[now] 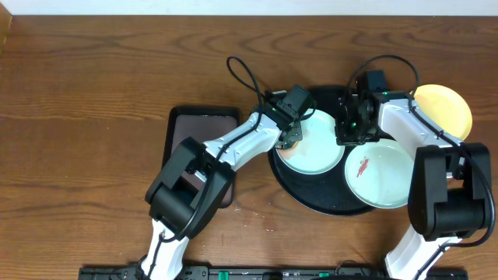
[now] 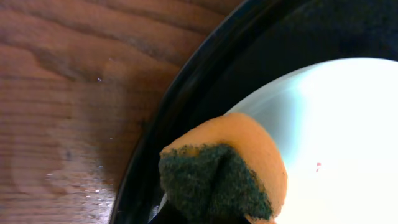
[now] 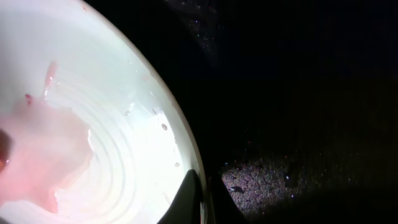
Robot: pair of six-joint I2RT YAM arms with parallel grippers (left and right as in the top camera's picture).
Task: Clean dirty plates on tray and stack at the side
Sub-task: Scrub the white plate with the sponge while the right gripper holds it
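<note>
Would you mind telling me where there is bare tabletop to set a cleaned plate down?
Widest bare wood: left of the rectangular tray, out to the table edge. Also the far strip behind both trays, and the near patch between the arm bases. Crowded: the round tray, carrying two mint plates, with the yellow plate by its far-right rim.

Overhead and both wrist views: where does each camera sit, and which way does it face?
Overhead: above the table, looking straight down at the tray and plates; both arms show.
Left wrist: low over the tray rim, facing a mint plate; only the sponge in the left claw shows.
Right wrist: close over a smeared plate rim; the shut right claw shows.
Shared: overhead and left wrist both show that tray rim.
</note>
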